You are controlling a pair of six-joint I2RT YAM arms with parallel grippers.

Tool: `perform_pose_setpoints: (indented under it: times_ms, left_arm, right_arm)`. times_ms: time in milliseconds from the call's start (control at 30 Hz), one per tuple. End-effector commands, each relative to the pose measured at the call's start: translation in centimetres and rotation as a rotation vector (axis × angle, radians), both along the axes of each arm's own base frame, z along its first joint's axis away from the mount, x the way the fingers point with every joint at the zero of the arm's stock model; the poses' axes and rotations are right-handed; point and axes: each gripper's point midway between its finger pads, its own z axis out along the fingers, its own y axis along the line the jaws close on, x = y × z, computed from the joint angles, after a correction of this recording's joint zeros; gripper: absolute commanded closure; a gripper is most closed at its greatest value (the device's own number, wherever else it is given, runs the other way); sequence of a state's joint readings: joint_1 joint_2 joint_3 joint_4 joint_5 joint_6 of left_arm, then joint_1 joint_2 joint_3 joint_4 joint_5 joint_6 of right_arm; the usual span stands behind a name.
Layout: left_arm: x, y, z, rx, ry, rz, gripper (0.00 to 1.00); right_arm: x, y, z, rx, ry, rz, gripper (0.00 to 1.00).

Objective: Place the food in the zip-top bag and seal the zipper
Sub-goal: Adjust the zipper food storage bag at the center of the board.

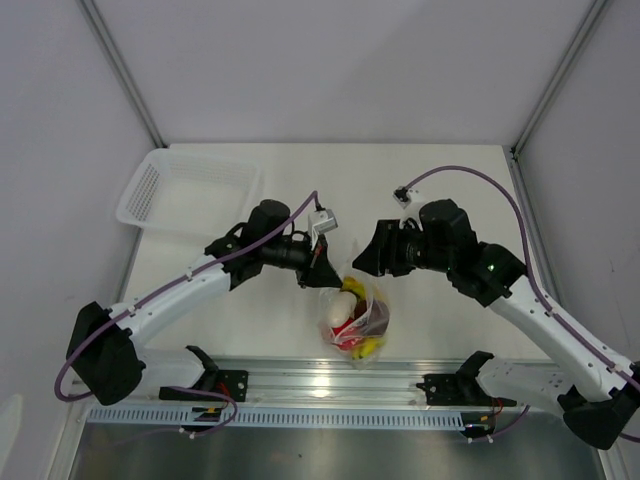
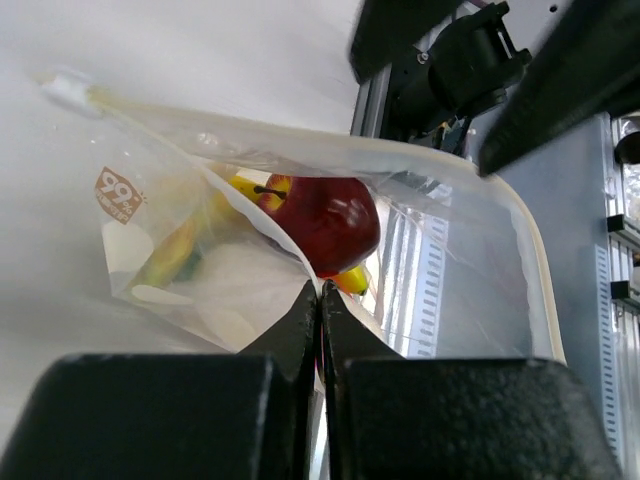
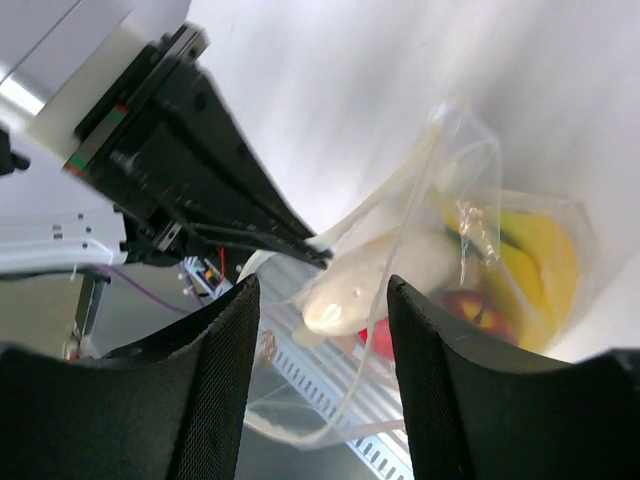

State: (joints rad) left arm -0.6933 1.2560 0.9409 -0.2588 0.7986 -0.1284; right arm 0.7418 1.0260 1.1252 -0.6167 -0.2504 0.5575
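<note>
Clear crinkly plastic zip-top bag (image 1: 378, 315): by front rail (image 1: 320, 380), mouth open (red apple (image 2: 335, 225), yellow banana bunch (image 3: 545, 265), white radish (image 3: 370, 285), another red food piece inside).
Left gripper (image 2: 320, 295): pinched on the bag's rim.
Right gripper (image 3: 320, 300): jaws apart, clear of bag.
White mesh basket (image 1: 190, 190): far left corner.

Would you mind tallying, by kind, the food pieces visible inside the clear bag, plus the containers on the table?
Banana bunch: 1
Red apple: 1
White radish: 1
Zip-top bag: 1
White mesh basket: 1
Other red food piece: 1
Total: 6
</note>
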Motion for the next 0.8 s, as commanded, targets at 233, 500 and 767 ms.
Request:
perform_pose_setpoints:
  times_ms: [233,500,767]
  left_arm:
    - [0.3,-1.1,4.1,-0.107,-0.096,-0.074,1.0]
    - [0.1,-1.3,4.2,-0.122,-0.07,-0.083,0.99]
    - [0.0,-1.6,5.0,-0.148,-0.067,-0.092,0.99]
  right_arm:
    - [4.3,-0.4,-1.1,-0.093,0.121,-0.173,0.46]
    - [5.5,-1.1,-2.7,-0.17,0.166,-0.258,0.52]
    - [5.5,-0.7,-4.0,-0.201,0.207,-0.25,0.84]
